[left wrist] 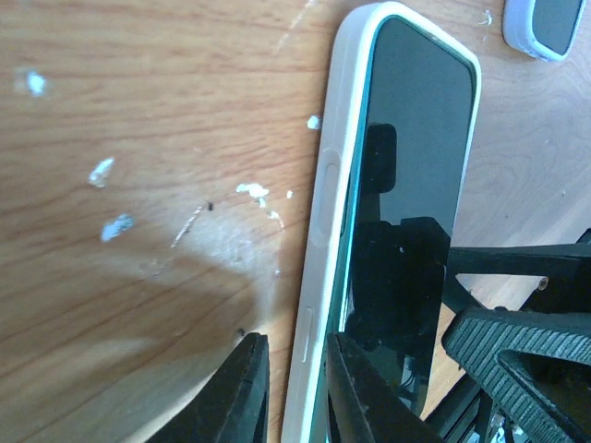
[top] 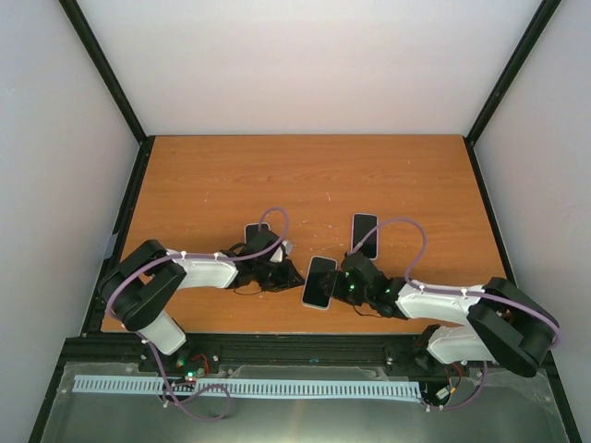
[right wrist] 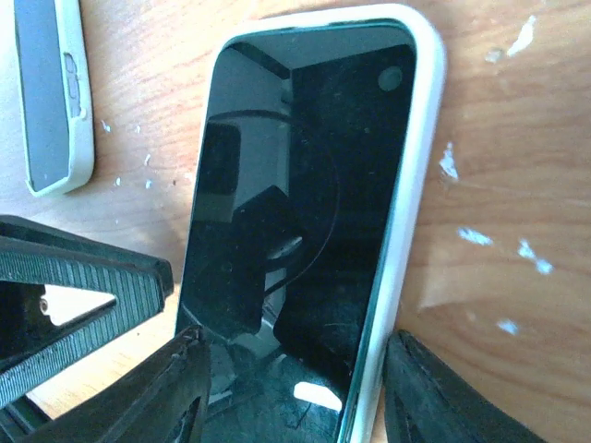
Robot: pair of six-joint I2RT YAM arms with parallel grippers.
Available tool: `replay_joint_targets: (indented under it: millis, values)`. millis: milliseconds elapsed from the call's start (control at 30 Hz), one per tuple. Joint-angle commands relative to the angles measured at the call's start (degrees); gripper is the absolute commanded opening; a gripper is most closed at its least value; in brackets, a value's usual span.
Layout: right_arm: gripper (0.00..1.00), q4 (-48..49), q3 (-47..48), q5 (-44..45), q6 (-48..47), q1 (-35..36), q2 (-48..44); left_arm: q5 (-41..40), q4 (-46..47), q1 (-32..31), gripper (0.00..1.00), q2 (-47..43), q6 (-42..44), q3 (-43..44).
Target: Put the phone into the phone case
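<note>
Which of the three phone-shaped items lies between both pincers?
The front one, dark-screened in a white case, tilted; the left item and right item lie farther back.

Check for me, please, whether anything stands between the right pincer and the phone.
Nothing visible does. The right pincer straddles the right edge of the phone, one finger on either side of it. The phone already appears to lie inside the white case.
</note>
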Motion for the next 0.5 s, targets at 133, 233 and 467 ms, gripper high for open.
replay_joint_targets:
  millis: [133, 233, 467]
  values:
    - [0.54, 11.6, -1.0, -2.4, 3.1, -0.1, 4.1, 3.1, 4.4, 0.8, 0.21, -0.2, 0.4, -2.6]
    - [0.55, 17.6, -2.1, -3.9, 4.6, -0.2, 4.1, 3.1, 4.5, 0.8, 0.20, 0.0, 0.9, -2.8]
    - [0.56, 25.7, -2.9, -8.2, 6.1, -0.4, 1.6, 1.4, 2.1, 0.8, 0.20, -1.0, 2.0, -2.6]
